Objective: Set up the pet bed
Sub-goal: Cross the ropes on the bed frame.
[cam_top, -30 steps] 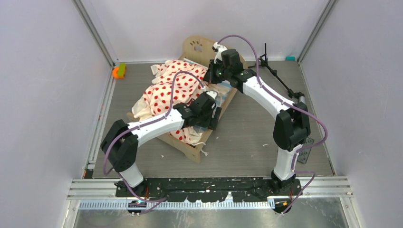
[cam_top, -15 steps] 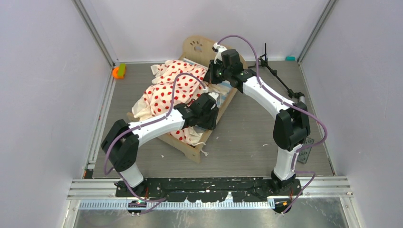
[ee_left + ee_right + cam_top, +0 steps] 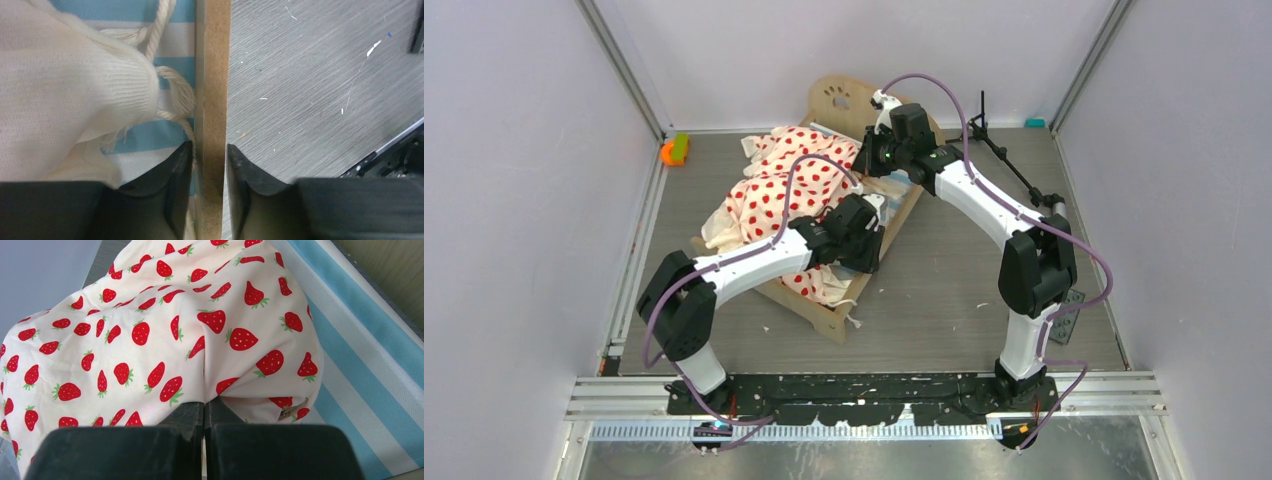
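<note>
A robot lab test cell: plain pale walls, aluminium frame rails, grey worktop, two arms bolted at its edge.

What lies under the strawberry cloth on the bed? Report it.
A blue-and-white striped mattress shows at the edge of the cloth, inside the wooden frame. Whatever else lies beneath the cloth is covered.

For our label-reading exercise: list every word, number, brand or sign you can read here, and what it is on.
No legible words or numbers.
Paw-print mark, no lettering: on the headboard.
Small tag on the strawberry-print bedding: too small to read.
</note>
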You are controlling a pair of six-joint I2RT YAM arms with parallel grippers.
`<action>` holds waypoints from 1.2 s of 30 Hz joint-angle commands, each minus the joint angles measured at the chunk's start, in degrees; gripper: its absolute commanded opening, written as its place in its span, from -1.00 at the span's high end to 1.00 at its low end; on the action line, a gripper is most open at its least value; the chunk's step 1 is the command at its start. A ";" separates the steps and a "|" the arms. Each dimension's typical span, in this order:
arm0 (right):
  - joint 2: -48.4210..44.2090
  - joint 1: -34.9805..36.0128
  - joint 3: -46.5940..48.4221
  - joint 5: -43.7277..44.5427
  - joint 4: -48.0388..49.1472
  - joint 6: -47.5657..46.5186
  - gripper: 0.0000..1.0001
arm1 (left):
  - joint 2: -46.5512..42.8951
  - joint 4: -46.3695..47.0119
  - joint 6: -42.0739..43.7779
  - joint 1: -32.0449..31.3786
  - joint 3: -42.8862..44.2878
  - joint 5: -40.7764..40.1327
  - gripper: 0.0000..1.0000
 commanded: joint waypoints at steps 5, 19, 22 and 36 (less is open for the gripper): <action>-0.18 -0.26 1.60 -1.28 1.85 -0.07 0.99 | 1.06 1.56 -1.76 -0.01 2.35 7.82 -0.13; -0.28 -0.26 0.85 -1.23 1.87 -0.37 0.99 | 7.39 -4.89 0.33 -1.22 6.23 5.71 -0.18; -0.55 -0.30 0.75 -1.23 1.94 -0.37 1.00 | 7.06 -5.01 0.50 -1.51 6.57 5.18 -0.16; -8.29 -0.30 -0.61 2.91 0.63 -1.85 -0.38 | 3.48 -6.81 2.45 -1.58 8.84 1.00 0.98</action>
